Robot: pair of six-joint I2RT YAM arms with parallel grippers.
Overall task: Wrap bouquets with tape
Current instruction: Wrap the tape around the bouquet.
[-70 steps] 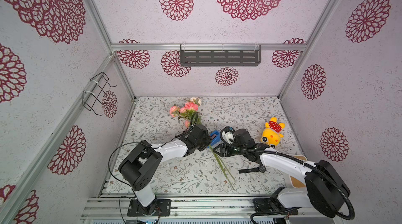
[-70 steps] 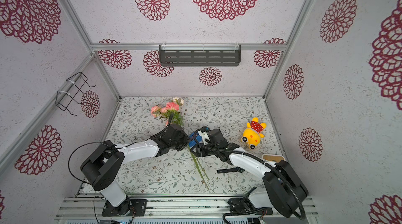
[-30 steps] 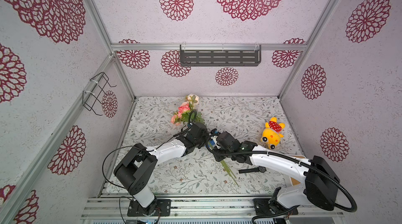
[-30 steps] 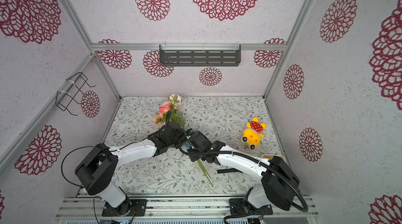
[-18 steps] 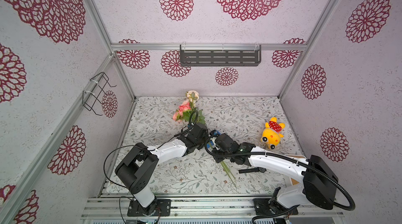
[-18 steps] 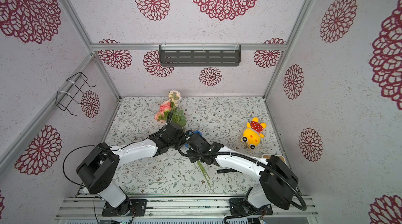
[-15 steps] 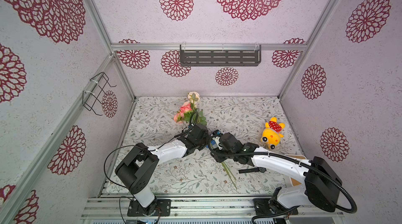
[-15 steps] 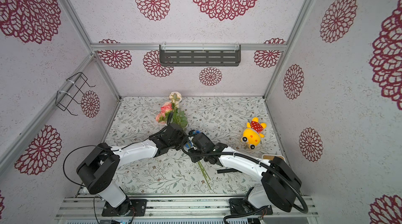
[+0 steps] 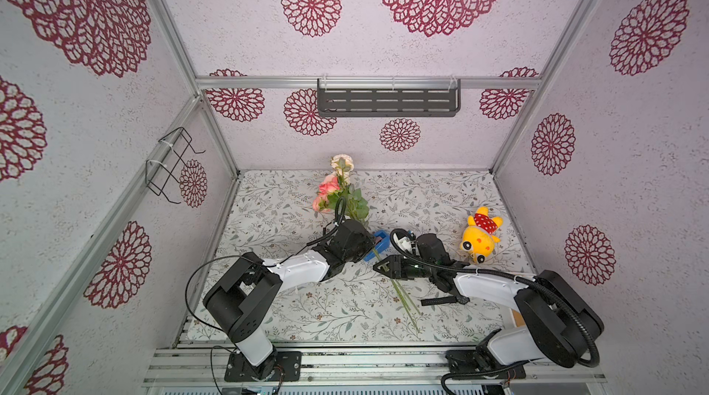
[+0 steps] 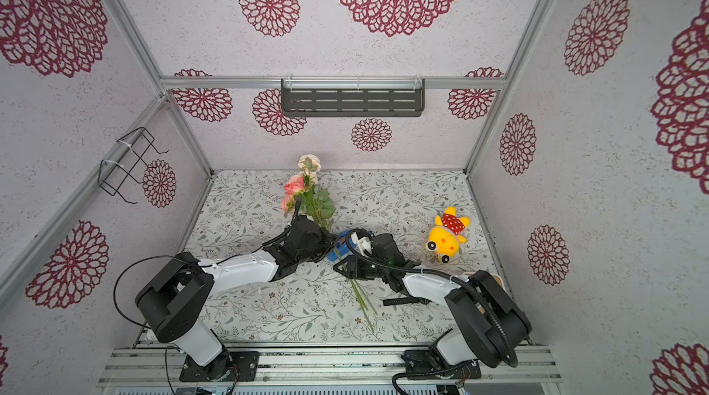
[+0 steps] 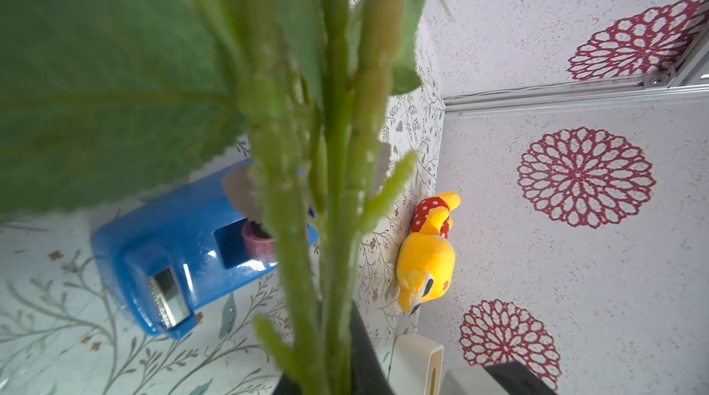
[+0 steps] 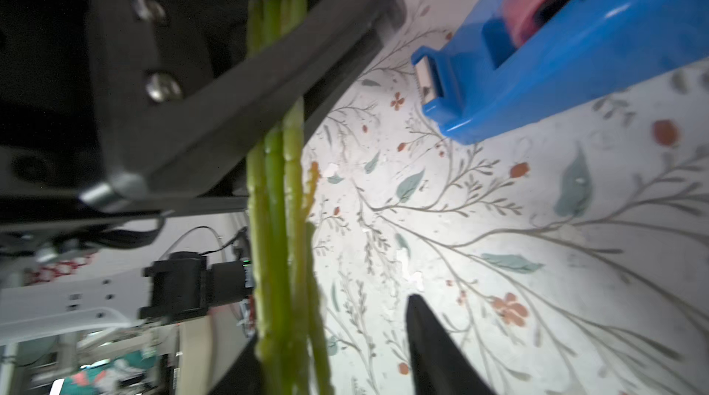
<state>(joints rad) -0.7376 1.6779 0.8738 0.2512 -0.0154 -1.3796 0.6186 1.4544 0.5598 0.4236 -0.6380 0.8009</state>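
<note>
Beside the tape (image 9: 378, 246), the left gripper (image 9: 366, 248) clamps the bouquet (image 9: 347, 201), now swung upright; the right gripper (image 9: 380, 267), reopened, straddles the stems half-open and unclamped; wrapping likely unfinished.

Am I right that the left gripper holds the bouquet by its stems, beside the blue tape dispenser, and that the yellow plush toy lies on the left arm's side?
Not quite: both top views show the yellow plush toy on the right arm's side. The rest holds: the left gripper holds the bouquet by its stems, beside the blue tape dispenser.
</note>
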